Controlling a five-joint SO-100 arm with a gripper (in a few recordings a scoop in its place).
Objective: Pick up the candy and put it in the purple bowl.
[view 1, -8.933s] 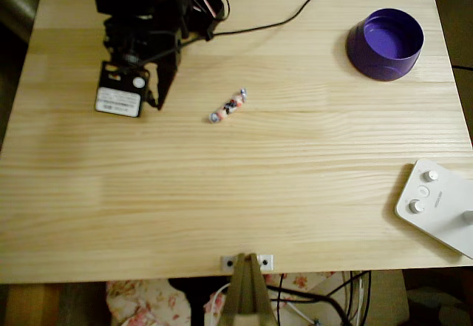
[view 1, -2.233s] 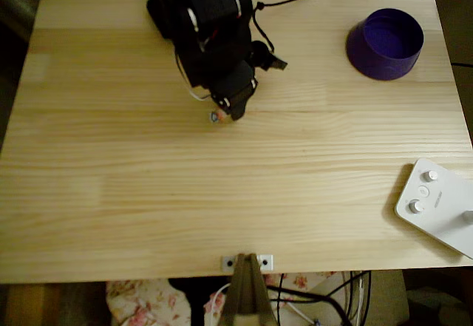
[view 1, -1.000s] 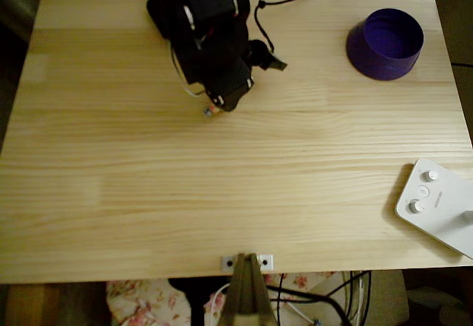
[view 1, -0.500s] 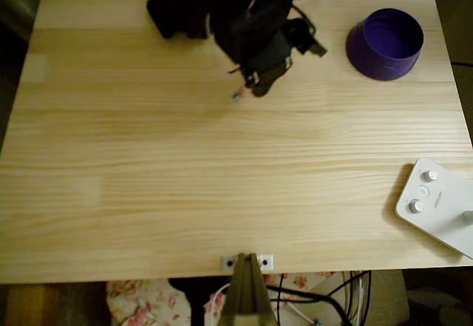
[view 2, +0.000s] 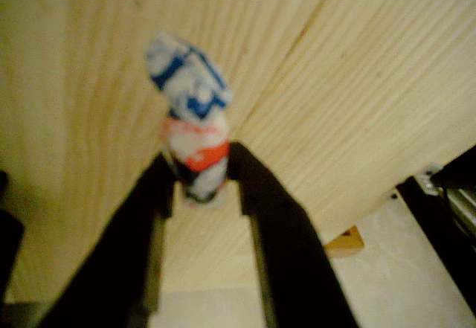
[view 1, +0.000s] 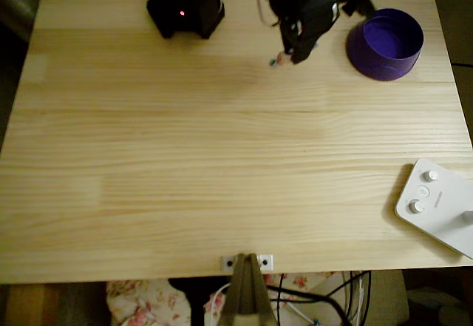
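I have the gripper (view 2: 199,172) clamped on the candy (view 2: 195,131), carrying it above the table (view 1: 222,178), apparently just left of the purple bowl (view 1: 385,43). Next I bring it over the rim, then release.

Candy (view 2: 195,138): small wrapped sweet, white with an orange-red band, blue-printed twisted end pointing away from the fingers; pinched at its lower part, off the table. Overhead, its tip (view 1: 275,61) shows left of the bowl (view 1: 386,43). Bowl: round, deep, dark purple, upright near the table's top right corner.
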